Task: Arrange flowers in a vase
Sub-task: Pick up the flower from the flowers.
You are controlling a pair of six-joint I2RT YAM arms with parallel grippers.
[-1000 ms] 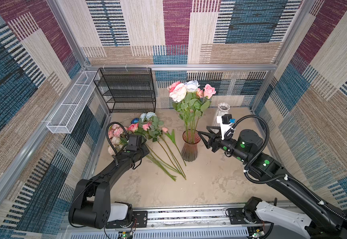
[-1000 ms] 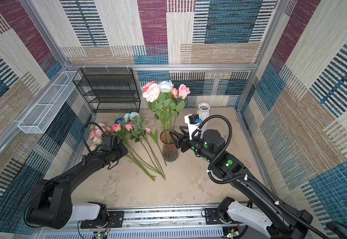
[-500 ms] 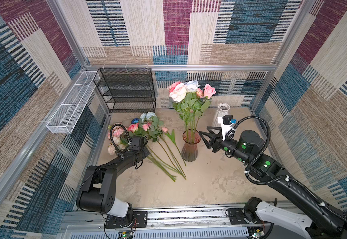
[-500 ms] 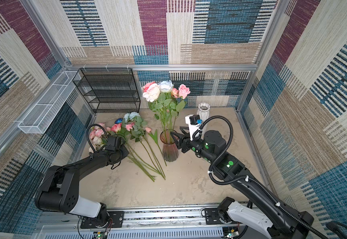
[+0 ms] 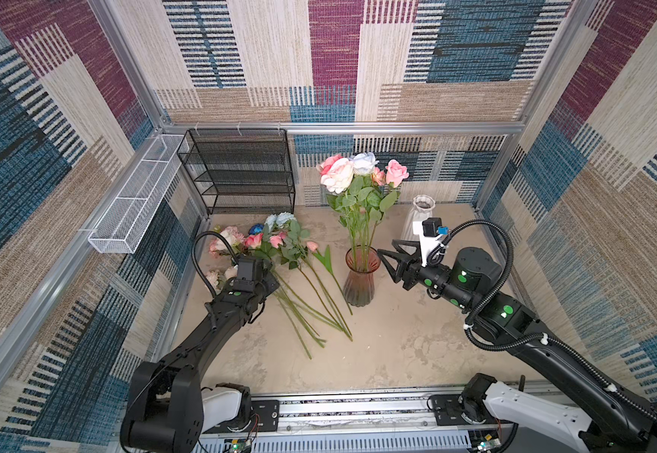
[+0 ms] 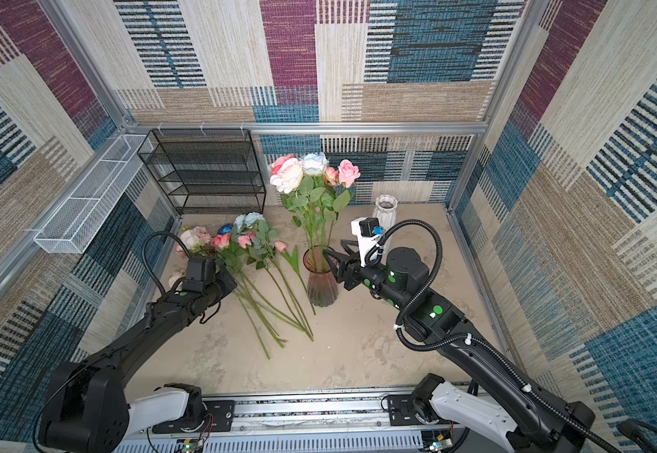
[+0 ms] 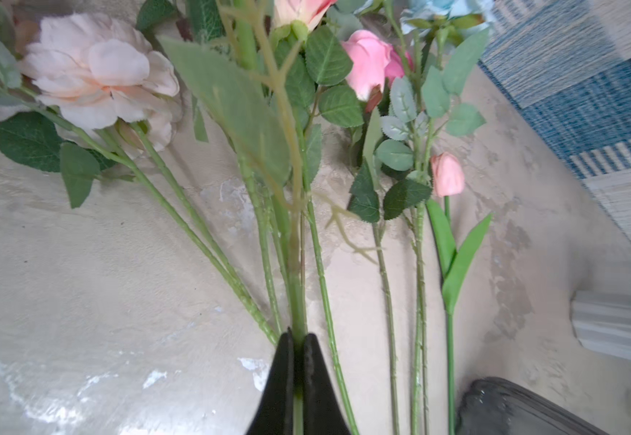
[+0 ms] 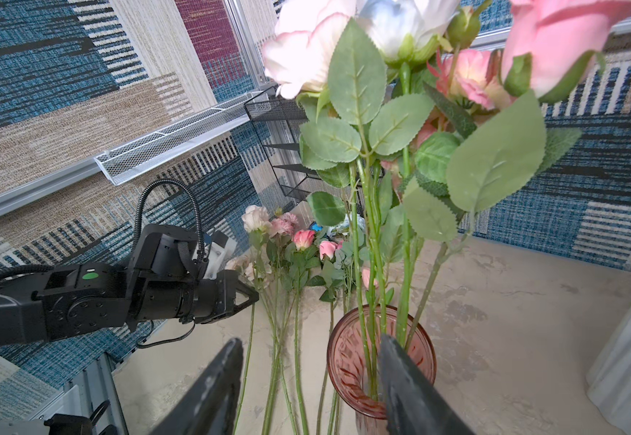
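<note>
Left claw (image 7: 298,338) clamped on one loose stem (image 7: 295,263).
Right claw (image 5: 387,248) gapes just beside the vase (image 5: 358,286), which already holds a few flowers (image 5: 342,180); the other stems (image 5: 311,306) lie on the tabletop (image 5: 397,345) nearby, so arranging looks under half done.

Flat beside pink vase (image 5: 359,288) — loose flowers (image 5: 285,249); other flowers (image 5: 358,188) upright inside.

Left gripper (image 7: 298,341) low, jaws pinched together; right gripper (image 5: 386,248) higher, jaws apart, arm outstretched
</note>
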